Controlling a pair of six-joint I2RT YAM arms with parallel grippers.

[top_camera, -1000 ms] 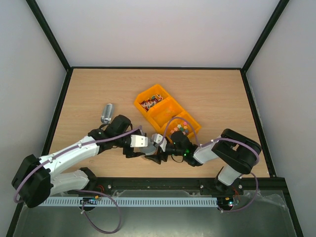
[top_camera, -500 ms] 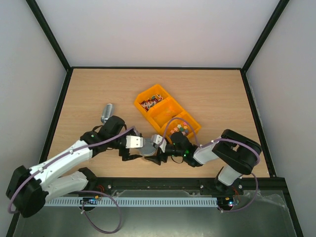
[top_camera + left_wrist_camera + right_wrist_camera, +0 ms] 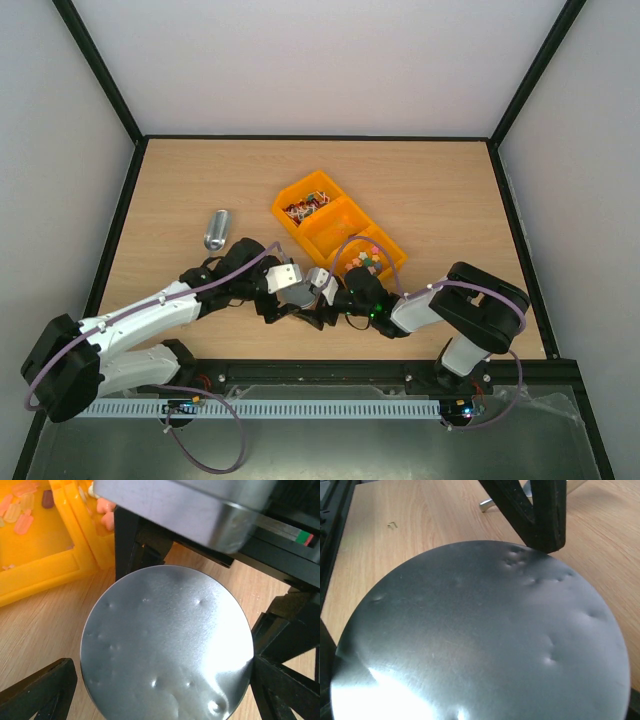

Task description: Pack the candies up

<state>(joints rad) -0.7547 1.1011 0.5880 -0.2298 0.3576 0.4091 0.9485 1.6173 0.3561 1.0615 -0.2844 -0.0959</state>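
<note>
1 orange tray (image 3: 283, 217) w/ 3 compartments on table (image 3: 440, 180): candies (image 3: 305, 207) heaped in far one, pastel pcs (image 3: 365, 262) in near one. 2 metal items: 1 scoop (image 3: 217, 229) lying at left, 1 dented round tin (image 3: 167, 645) btwn the arms. Right end effector (image 3: 315, 303) looks clamped on round tin; left end effector (image 3: 163, 680) fingers sit either side of it, can't tell if gripping.

The left arm (image 3: 150, 310) has white link shells between black joints, and so does the right arm (image 3: 470, 310). A thin purple cable (image 3: 242, 438) trails along each arm. A small green light (image 3: 372, 313) glows near the right wrist.
</note>
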